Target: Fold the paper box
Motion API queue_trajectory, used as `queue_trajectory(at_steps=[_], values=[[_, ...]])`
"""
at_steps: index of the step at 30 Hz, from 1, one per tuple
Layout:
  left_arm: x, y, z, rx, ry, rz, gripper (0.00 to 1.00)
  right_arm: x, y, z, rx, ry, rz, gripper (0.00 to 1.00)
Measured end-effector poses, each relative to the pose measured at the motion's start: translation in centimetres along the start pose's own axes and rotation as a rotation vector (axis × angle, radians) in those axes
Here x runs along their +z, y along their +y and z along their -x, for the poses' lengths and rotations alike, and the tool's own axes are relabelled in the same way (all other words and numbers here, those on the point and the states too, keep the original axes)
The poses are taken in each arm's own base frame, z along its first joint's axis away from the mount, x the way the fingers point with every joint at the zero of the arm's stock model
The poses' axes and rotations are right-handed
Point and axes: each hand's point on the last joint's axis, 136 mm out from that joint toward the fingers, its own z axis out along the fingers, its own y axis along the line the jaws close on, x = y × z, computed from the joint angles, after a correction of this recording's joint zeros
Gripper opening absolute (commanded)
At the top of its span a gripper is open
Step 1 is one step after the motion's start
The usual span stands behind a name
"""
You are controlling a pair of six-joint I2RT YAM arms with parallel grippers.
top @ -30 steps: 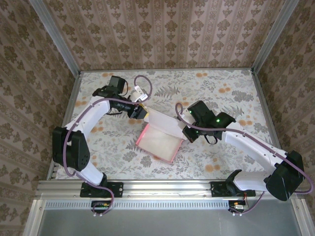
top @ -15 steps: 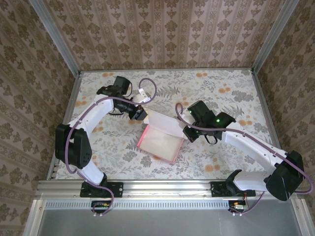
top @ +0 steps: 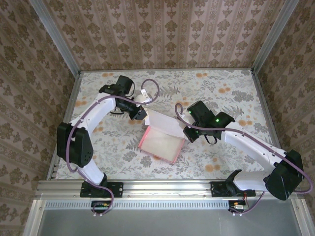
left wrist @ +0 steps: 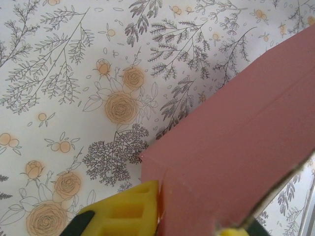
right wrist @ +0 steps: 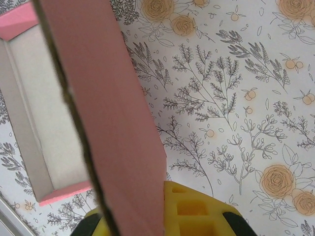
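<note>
On the floral-patterned bench [top: 221, 93], your left end effector [top: 141, 115] is clamped on one corner of the raised lid flap [top: 165, 123] of the thin pink card box [top: 160, 143] sitting mid-bench. Your right end effector [top: 186, 133] pinches that flap's other end. The tray walls look formed; closing and tucking the lid seems to be what's left.

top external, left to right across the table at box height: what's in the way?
left gripper → paper box → right gripper. Each gripper holds the same raised pink flap at its own end.
</note>
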Motion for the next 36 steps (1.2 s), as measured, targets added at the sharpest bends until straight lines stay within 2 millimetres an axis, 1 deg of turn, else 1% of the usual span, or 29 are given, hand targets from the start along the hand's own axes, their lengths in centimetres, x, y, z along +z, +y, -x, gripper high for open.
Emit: queue_trajectory(at_steps=[4, 6, 7, 9, 15, 22, 28, 33, 36], values=[[0.2, -0.1, 0.0, 0.006, 0.007, 0.004, 0.05, 0.0, -0.2, -0.1, 0.014, 0.004, -0.009, 0.0], [0.3, -0.1, 0.1, 0.003, 0.005, 0.004, 0.04, 0.0, -0.4, 0.0, 0.04, 0.001, -0.025, 0.02], [0.3, -0.1, 0.2, -0.002, 0.006, 0.007, 0.02, 0.0, -0.6, 0.0, 0.055, 0.001, -0.035, 0.02], [0.5, -0.1, 0.2, -0.019, 0.016, 0.022, 0.0, 0.2, -1.1, 0.2, 0.097, -0.006, -0.064, 0.04], [1.0, 0.3, 1.0, -0.095, -0.001, 0.084, 0.01, 0.9, -3.1, 1.0, 0.257, -0.042, -0.165, 0.07], [0.8, 0.7, 0.5, -0.189, -0.019, 0.145, 0.02, 2.5, -4.7, 2.2, 0.369, -0.082, -0.239, 0.07], [1.7, 1.3, 0.3, -0.294, -0.053, 0.164, 0.06, 3.1, -5.7, 2.9, 0.445, -0.118, -0.279, 0.07], [2.4, 2.2, 0.5, -0.4, -0.092, 0.206, 0.06, 4.8, -6.3, 2.9, 0.495, -0.112, -0.31, 0.06], [2.6, 2.8, 0.7, -0.466, -0.12, 0.233, 0.05, 5.4, -6.7, 3.3, 0.524, -0.127, -0.327, 0.05]])
